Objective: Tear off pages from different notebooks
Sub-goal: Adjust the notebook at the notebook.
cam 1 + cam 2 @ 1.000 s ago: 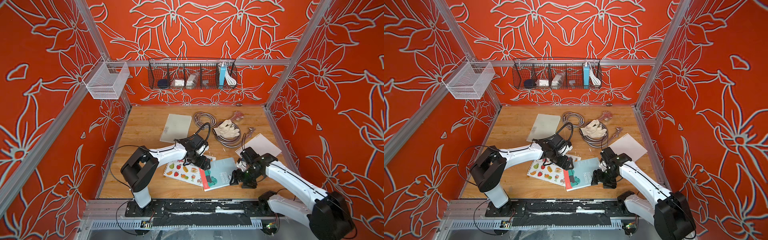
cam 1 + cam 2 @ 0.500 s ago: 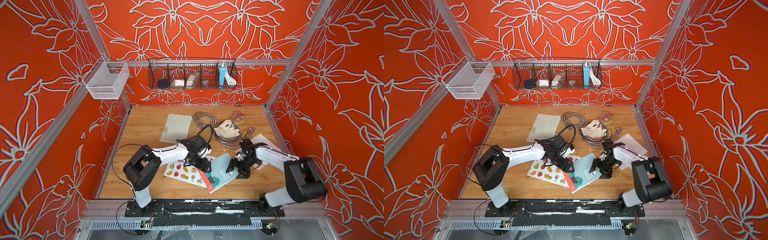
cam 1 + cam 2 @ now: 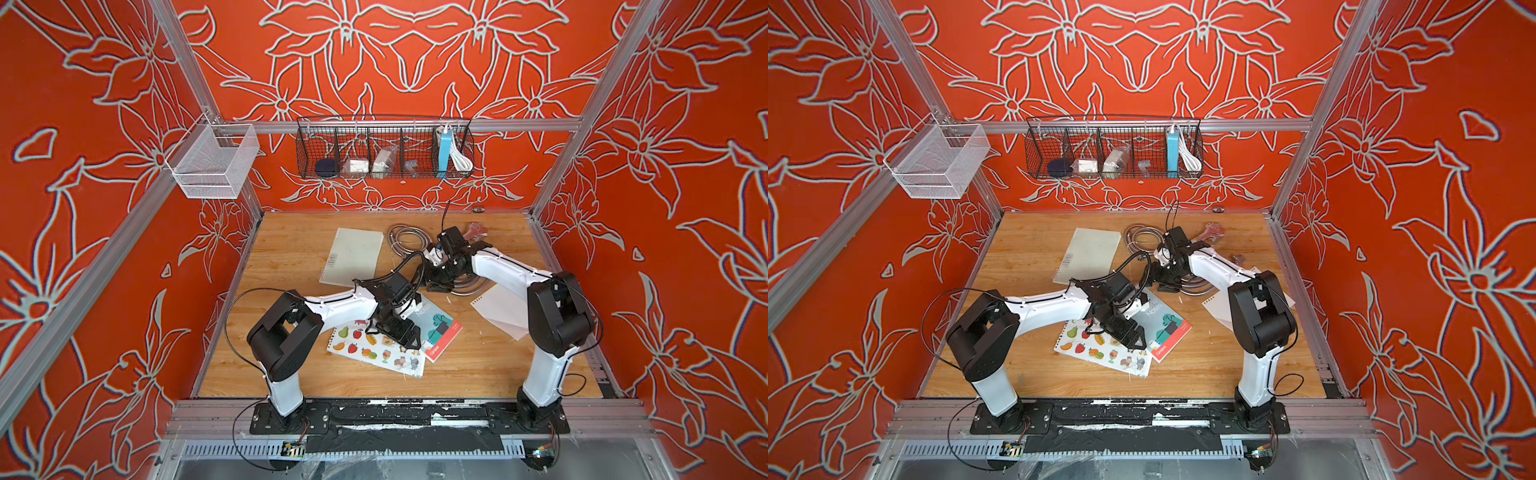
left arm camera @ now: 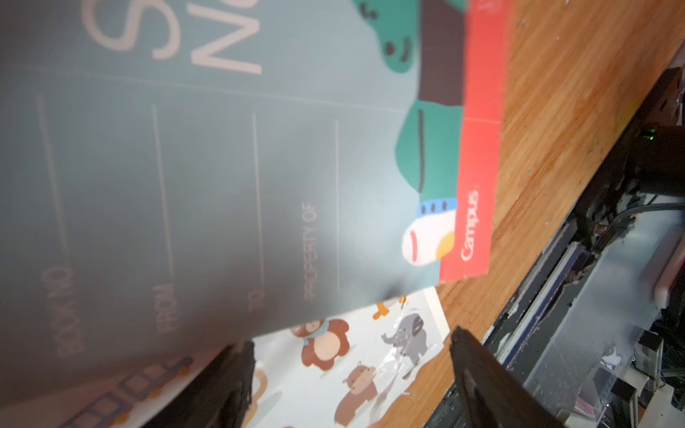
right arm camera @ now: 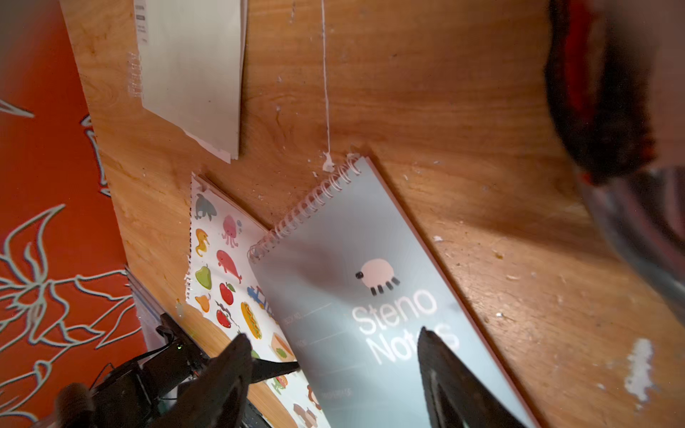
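Apparently the work stands between tears, centred on the blue Steno Notes notebook [image 3: 437, 328]. It lies shut just off the middle of the wooden table [image 3: 478, 370] toward five o'clock, with its spiral end pointing to eleven and its red strip to five. Its seven o'clock edge overlaps the picture notebook [image 3: 376, 351], also shut, which sits toward six o'clock. The pale grey-green notebook [image 3: 353, 255] lies well apart at eleven o'clock, closed, with no gripper near it. Loose white pages [image 3: 500, 311] lie at about four o'clock, partly hidden by the right arm [image 3: 507, 270], so some tearing seems already done. The left gripper [image 4: 348, 370] hangs over the corner where the Steno cover crosses the picture notebook. Its jaws stand apart with nothing between them, and I cannot tell whether the tips touch the paper. The right gripper [image 5: 333, 370] hovers at about one o'clock of the Steno's spiral end, jaws likewise spread and empty, looking down on the white lettering. I judge the step in hand to be lining up on this notebook for its next sheet. No inner page shows, so the next move calls for lifting the cover first. Then one gripper should pin the book near the wire while the other pinches a single sheet's free edge and pulls away from the spiral. Resting half on the picture notebook, the Steno may slide unless it is held down firmly.
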Robot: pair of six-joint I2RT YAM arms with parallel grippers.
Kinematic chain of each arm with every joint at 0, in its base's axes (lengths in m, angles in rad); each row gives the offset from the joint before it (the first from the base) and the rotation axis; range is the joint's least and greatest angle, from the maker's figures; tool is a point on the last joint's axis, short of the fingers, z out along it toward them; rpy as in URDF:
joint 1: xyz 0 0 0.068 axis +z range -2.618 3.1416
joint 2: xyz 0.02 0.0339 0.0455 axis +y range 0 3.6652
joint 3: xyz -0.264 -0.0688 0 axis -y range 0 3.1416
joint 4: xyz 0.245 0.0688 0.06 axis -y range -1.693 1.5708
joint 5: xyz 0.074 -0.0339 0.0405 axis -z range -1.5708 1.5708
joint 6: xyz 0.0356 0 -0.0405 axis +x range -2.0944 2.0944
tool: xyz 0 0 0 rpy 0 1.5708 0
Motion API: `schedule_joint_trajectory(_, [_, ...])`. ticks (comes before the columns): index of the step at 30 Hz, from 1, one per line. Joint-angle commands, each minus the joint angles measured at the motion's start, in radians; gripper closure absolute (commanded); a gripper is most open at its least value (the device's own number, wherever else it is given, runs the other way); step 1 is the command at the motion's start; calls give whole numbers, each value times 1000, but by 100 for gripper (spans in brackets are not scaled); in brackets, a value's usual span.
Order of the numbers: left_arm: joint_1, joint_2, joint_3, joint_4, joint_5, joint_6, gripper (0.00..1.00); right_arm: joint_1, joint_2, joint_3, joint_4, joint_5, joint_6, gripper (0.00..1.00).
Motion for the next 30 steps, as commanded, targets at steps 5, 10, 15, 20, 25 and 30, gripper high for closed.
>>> schedule_joint_trajectory(5, [32, -117, 3, 55, -124, -23, 18, -7, -246, -189, -144, 206, -62, 25])
schedule_joint_trajectory(10, [98, -64, 48, 64, -321, -88, 16, -25, -361, -379, -142, 117, -30, 25])
schedule_joint_trajectory(15, [184, -2, 54, 131, -272, -150, 16, -35, -422, -501, -111, 38, -10, 25])
schedule_joint_trajectory(20, [194, 52, 55, 151, -216, -168, 16, -43, -423, -579, -46, -16, 18, 25])
schedule_joint_trajectory(25, [194, 65, 26, 162, -176, -174, 18, -51, -366, -569, 4, -39, 17, 25])
schedule_joint_trajectory(30, [194, 56, 13, 147, -159, -182, 20, -57, -299, -548, 42, -47, 19, 26])
